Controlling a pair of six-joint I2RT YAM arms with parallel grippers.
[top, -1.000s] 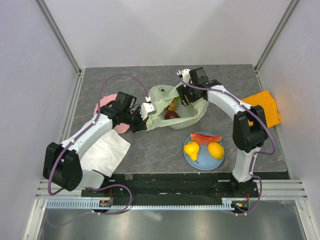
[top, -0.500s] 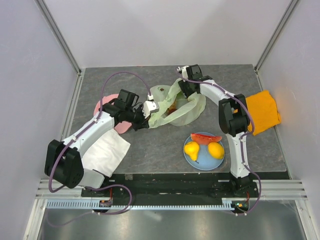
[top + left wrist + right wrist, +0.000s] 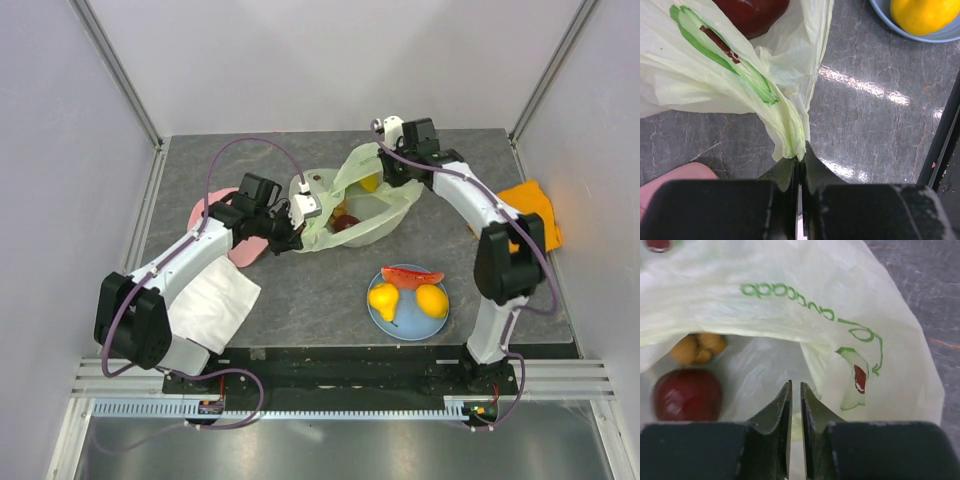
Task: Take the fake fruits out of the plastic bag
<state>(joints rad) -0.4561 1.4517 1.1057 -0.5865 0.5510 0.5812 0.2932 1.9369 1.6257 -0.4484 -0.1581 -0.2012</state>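
The plastic bag [image 3: 365,215] lies mid-table, its mouth open between my two grippers. My left gripper [image 3: 297,232] is shut on the bag's bunched left edge [image 3: 790,135]. My right gripper [image 3: 395,185] is at the far right rim, its jaws [image 3: 795,385] almost together with nothing between them. Inside the bag I see a dark red fruit [image 3: 343,224] [image 3: 687,394], a lumpy yellow-orange one [image 3: 697,347] and a yellow one [image 3: 370,183]. Out of the bag, two yellow fruits [image 3: 384,298] [image 3: 432,300] and a red slice [image 3: 410,275] lie on the light-blue plate [image 3: 385,318].
A pink plate [image 3: 212,212] lies under the left arm and a white folded cloth [image 3: 215,300] sits at the near left. An orange cloth [image 3: 530,215] lies at the right edge. The light-blue plate's rim [image 3: 890,25] is close to the bag's near side.
My right gripper has gone from wide open to nearly closed at the bag's far right rim and moved up and toward the far side. The bag's mouth now gapes wider. The left grip is unchanged.
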